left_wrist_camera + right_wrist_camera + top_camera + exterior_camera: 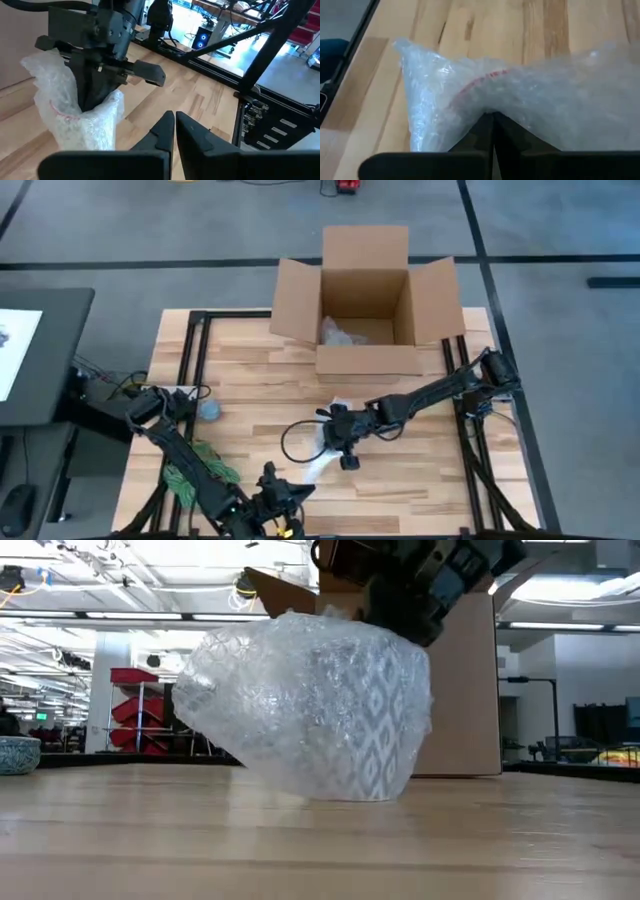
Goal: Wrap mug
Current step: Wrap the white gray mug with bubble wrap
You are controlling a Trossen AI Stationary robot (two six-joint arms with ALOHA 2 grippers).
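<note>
Wrap (300,705) already covers the mug (375,730), whose patterned side shows through the bubble film in the low view; the bundle sits mid-table (420,480), in front of the open box (365,305). The right gripper (493,117) is clenched on a fold of the film at the top of the bundle, fingers pressed together with plastic bunched between them. The left gripper (175,120) waits near the table's front edge, just beside the bundle, fingers closed on nothing. I judge the mug to be stiff, fairly heavy and breakable, while the film is light, soft and slick, so a pinch on film alone could let the mug slide or drop out of an open end. A surer hold would squeeze the bundle across the mug's body, through the padding, or gather the loose tail at the side and tuck it under. A small bowl (18,753) stands well apart.
</note>
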